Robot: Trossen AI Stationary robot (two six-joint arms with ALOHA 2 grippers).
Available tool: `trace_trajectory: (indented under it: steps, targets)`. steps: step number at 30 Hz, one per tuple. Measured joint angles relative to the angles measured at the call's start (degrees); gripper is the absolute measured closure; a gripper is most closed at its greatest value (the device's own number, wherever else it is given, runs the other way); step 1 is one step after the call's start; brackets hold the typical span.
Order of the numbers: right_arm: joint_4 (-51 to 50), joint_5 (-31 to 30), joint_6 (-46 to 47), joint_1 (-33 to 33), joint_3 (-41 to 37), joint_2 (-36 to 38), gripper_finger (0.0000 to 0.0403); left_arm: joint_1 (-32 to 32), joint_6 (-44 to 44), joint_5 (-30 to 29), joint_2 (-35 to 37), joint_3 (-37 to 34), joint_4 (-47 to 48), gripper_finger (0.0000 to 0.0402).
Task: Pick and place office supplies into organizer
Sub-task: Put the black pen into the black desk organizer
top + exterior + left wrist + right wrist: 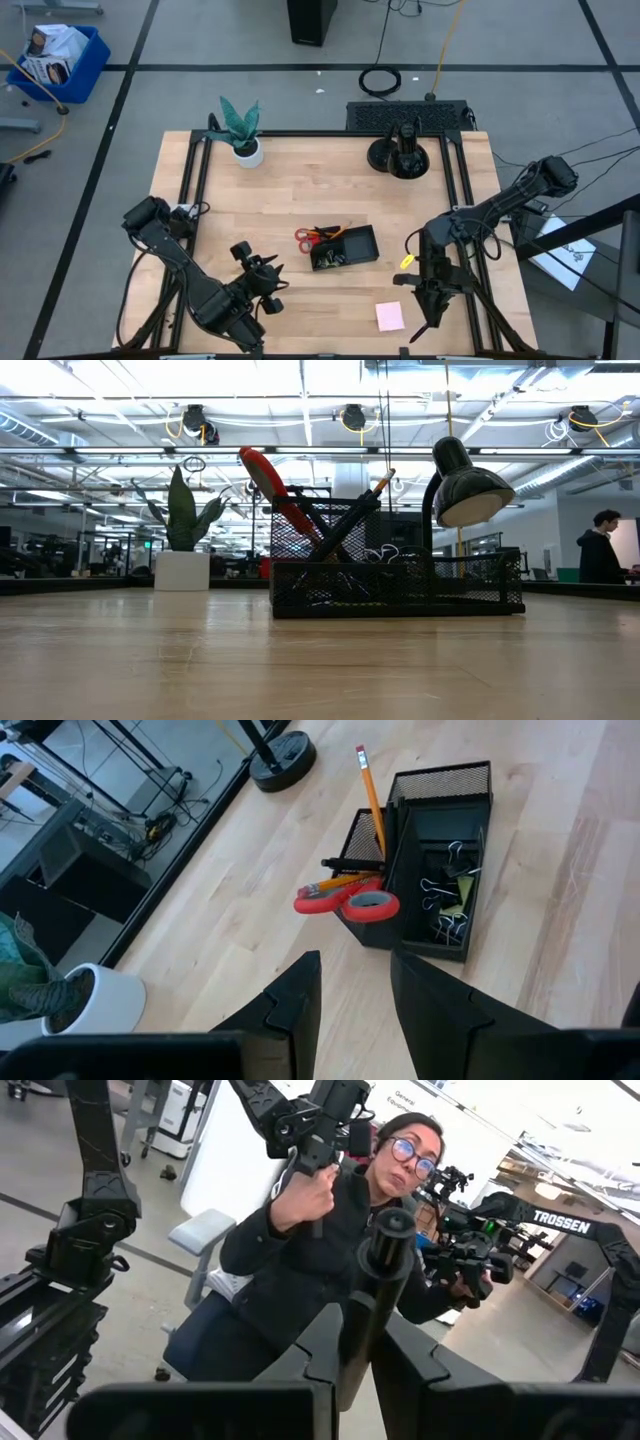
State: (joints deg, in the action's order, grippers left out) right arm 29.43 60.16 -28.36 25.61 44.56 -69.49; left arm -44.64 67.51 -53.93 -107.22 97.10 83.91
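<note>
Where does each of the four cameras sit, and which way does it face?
High view: overhead, looking straight down; shows both arms, left tool, right tool, organizer, pink pad.
Low view: table height, looking level across at the organizer; no arm shows.
Left wrist view: on the left arm, looking down at the organizer; its open tool shows.
Right wrist view: on the right arm, facing the room and a person; its tool grips a black pen.
Shared: red-handled scissors.

The right gripper [362, 1342] has its fingers [325, 1345] closed on a slim black pen [375, 1295], with a seated person [330, 1250] gripping control handles beyond.
</note>
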Motion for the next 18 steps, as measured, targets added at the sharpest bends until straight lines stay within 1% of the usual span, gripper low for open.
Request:
trace_trajectory:
  steps: [6,8,10,13,16,18]
  targets:
    - [-0.15,-0.11,0.02,0.00,0.00,0.00,0.0376,0.00,0.04,0.02,0.00,0.00,-0.02,0.0275]
    - [-0.38,-0.99,0.05,0.00,0.00,0.00,0.0376,0.00,0.04,0.01,0.00,0.00,-0.02,0.0275]
    - [-1.67,-5.34,0.48,0.19,0.00,0.00,0.0376,0.00,0.07,0.02,0.00,0.00,-0.02,0.0275]
    - [-2.75,-14.58,1.13,1.15,0.00,-1.22,0.0376,0.00,0.07,0.02,0.00,0.00,-0.02,0.0275]
    - [-2.87,-20.62,1.83,1.74,0.00,-3.02,0.0376,0.00,0.10,0.02,0.00,0.00,-0.03,0.0275]
    - [-2.73,-25.86,2.55,2.20,0.00,-4.02,0.0376,0.00,0.15,0.02,0.00,0.00,-0.04,0.0275]
